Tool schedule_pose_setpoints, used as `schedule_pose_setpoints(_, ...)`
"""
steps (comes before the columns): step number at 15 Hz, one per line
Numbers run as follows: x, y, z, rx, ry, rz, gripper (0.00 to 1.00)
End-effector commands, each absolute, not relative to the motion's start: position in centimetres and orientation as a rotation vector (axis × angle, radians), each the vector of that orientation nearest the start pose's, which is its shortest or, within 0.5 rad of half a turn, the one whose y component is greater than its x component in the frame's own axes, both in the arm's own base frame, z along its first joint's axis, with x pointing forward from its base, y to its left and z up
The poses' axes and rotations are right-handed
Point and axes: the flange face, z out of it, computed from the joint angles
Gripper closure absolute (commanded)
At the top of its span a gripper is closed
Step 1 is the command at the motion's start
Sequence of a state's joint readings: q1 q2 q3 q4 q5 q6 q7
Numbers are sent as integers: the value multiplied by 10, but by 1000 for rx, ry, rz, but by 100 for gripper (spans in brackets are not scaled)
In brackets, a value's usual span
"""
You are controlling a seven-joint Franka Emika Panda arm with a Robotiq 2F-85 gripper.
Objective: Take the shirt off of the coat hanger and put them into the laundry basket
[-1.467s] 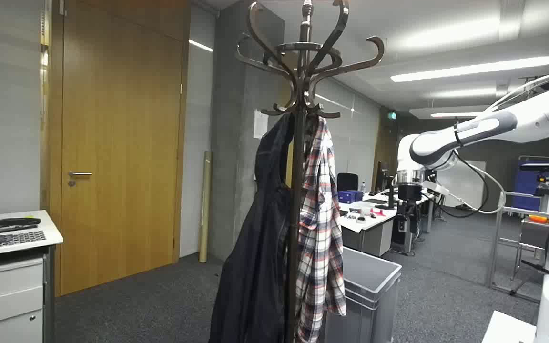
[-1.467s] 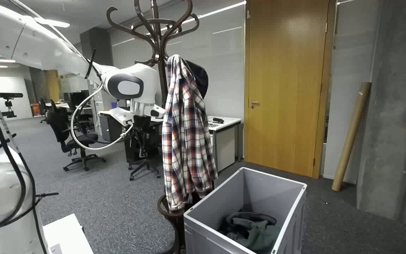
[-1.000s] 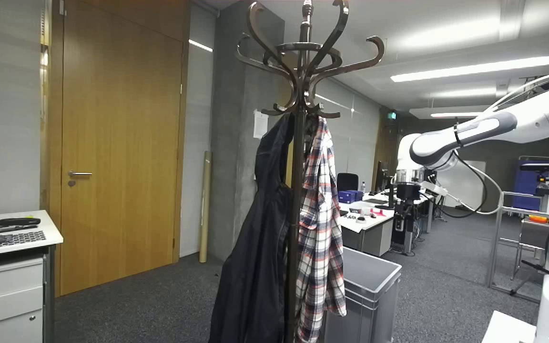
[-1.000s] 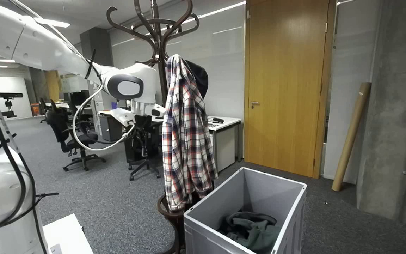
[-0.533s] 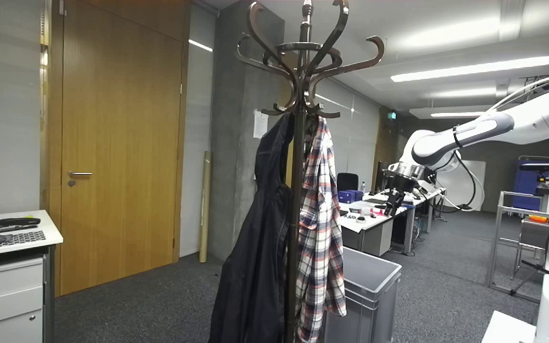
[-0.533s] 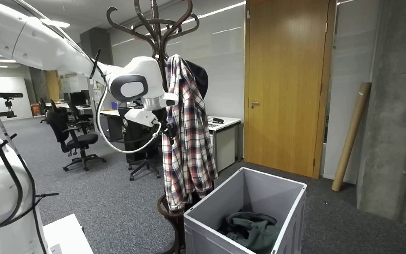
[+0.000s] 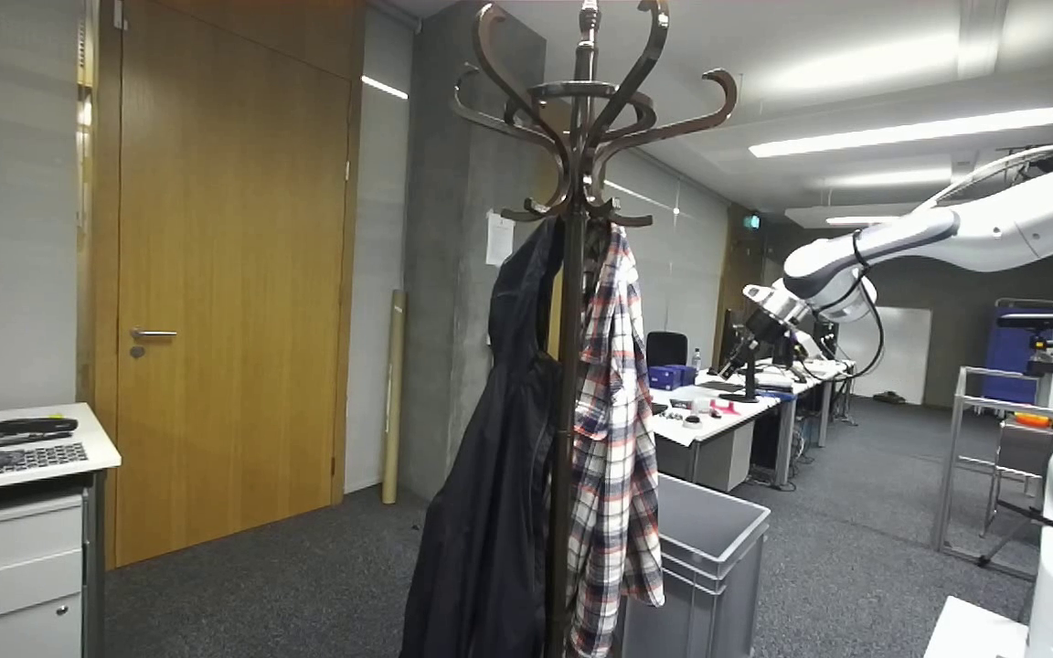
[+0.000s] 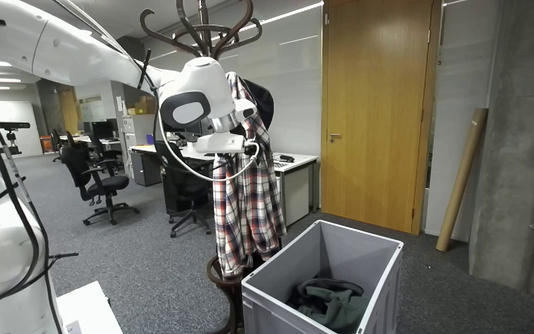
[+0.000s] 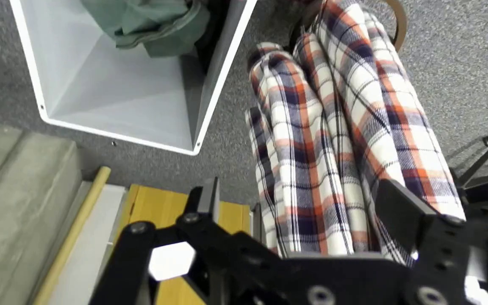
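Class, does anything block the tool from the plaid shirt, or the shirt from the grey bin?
Nothing visible stands between the open tool and the plaid shirt. Toward the grey bin, the only visible barrier is its own rim on the shirt's side.

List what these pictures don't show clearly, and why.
Gripper: mostly hidden behind the arm in an exterior view.
Shirt: partly behind the arm there.
Coat stand: tip cut off by the top edge in both exterior views.
Dark coat: hem cut off by the bottom edge in an exterior view.
Green cloth: partly cut off by the top edge in the wrist view.
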State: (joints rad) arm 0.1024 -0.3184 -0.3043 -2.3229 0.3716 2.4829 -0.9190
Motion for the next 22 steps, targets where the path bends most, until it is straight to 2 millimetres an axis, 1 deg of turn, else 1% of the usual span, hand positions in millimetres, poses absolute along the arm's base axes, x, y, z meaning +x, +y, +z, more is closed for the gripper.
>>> schedule_pose_setpoints(1,514,-114,534,-2721,-832,-1096,0)
schedule_pose_setpoints(4,532,-110,554,-2560,-939,-1264,0)
schedule_pose_setpoints(6,541,-106,563,-2429,-980,-1375,0)
schedule_pose_setpoints(7,527,-106,549,-2525,-918,-1286,0)
schedule_pose_setpoints(8,532,-105,553,-2481,-944,-1323,0)
schedule_pose_setpoints(10,536,-104,555,-2463,-957,-1341,0)
schedule_pose_setpoints(13,537,-104,556,-2463,-958,-1343,0)
schedule_pose_setpoints(14,533,-102,555,-2469,-957,-1365,0)
schedule_pose_setpoints(15,534,-103,558,-2465,-948,-1388,0)
schedule_pose_setpoints(19,539,-105,581,-2384,-922,-1550,0)
schedule_pose_setpoints(22,545,-109,596,-2302,-945,-1652,0)
